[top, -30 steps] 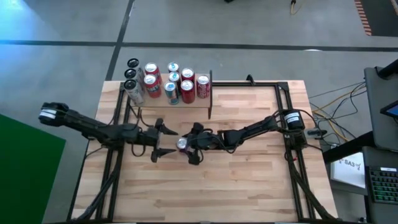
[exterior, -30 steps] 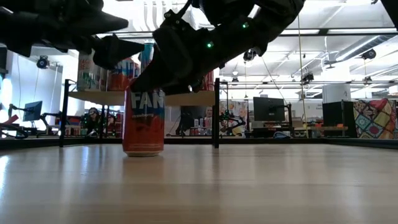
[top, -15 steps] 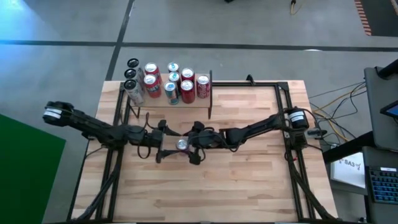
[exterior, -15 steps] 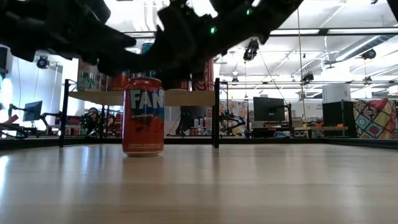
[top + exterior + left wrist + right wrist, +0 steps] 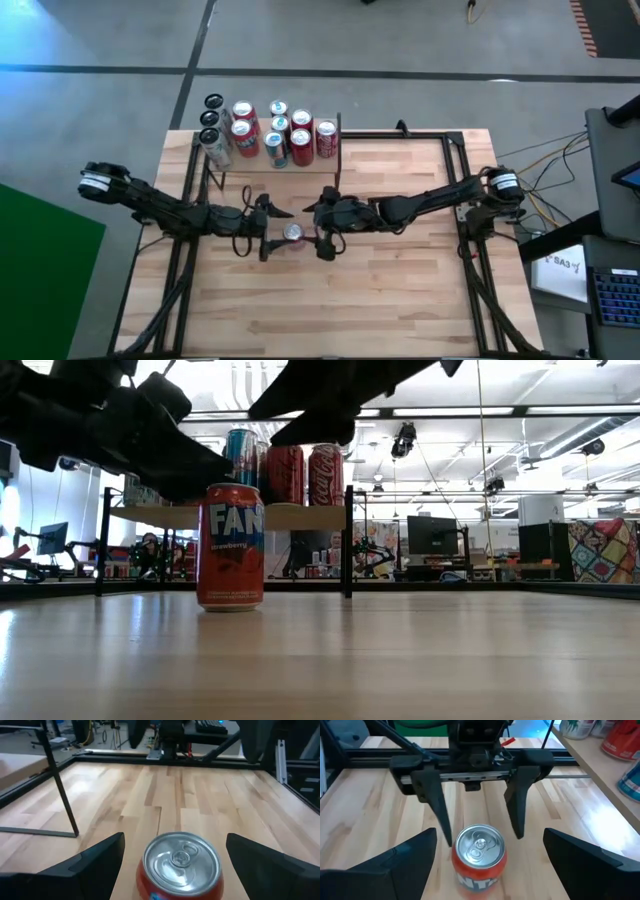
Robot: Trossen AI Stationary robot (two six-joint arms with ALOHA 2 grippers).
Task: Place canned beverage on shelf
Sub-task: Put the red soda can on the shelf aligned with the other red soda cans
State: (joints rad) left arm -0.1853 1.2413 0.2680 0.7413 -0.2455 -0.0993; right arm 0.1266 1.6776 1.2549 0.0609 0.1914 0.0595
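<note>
Can (image 5: 292,233), one, upright between two wide-open, empty pincers, left (image 5: 266,228) and right (image 5: 322,229); eleven crowd shelf (image 5: 335,150).

The table (image 5: 400,290) is seen from overhead and level at tabletop height; the same can (image 5: 182,865) is framed closely from opposite sides by both wrist cameras.

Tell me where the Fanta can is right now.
The Fanta can stands upright on the table near its middle, between the open left gripper and open right gripper, in front of the shelf.
</note>
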